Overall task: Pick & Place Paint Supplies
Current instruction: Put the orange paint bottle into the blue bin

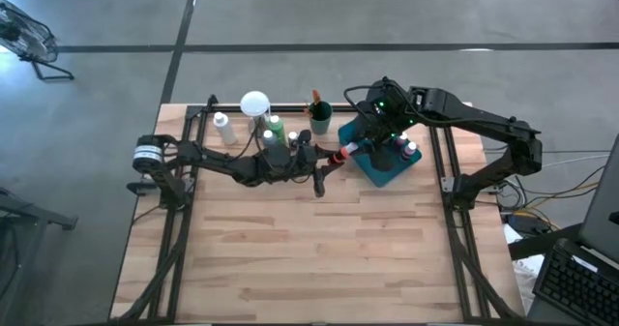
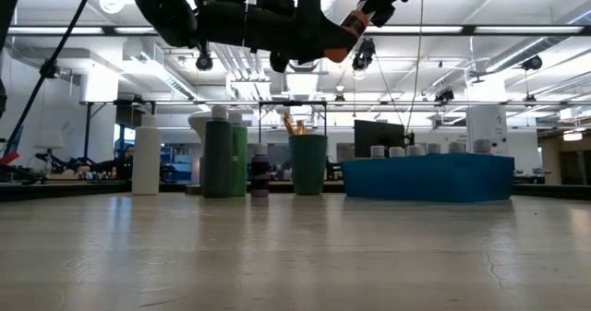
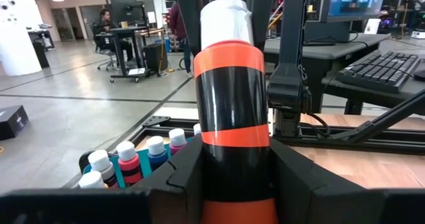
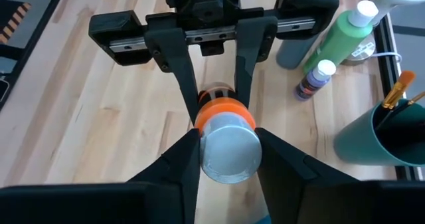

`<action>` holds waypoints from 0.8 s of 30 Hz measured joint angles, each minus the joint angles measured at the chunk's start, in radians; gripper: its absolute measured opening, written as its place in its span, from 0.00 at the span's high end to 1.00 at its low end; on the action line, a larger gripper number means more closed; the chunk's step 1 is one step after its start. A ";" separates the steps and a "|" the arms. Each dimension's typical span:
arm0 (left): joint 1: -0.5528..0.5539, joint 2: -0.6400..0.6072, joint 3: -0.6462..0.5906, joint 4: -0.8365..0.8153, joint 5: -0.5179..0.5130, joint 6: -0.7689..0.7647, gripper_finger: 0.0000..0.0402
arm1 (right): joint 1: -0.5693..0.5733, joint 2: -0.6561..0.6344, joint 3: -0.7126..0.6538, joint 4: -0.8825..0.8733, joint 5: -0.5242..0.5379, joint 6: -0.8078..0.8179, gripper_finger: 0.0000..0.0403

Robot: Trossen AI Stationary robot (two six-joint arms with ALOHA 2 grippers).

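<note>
Both arms meet above the back middle of the pale wooden slatted table [image 1: 319,249], holding one orange-and-black banded paint bottle with a white cap [image 3: 232,104] between them — it hangs in the air, lying roughly level, just left of the rectangular teal tray [image 1: 379,174]. The left gripper [image 1: 334,159] has its two dark fingers closed snugly against the bottle's lower body, as the left wrist view shows. The right gripper [image 4: 226,151] pinches the same bottle at its capped end, its fingers pressed to either side of the white cap, with the left gripper's fingers [image 4: 178,71] facing it from the far end.

In the tray stand several small white-capped bottles [image 3: 129,161] — red, blue and pink among them. Behind the left arm a cluster stays on the table: a white bottle [image 1: 224,129], a green white-capped bottle [image 4: 339,34], a small purple bottle [image 4: 314,81] just beside it, and a dark green cup [image 1: 320,119] holding thin orange-handled brushes [image 4: 396,91]. A round white-topped object [image 1: 254,103] stands near the back edge.
</note>
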 joint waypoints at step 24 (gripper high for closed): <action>-0.004 -0.002 0.084 -0.195 -0.046 0.034 0.40 | -0.001 0.000 0.000 -0.016 0.007 0.002 0.71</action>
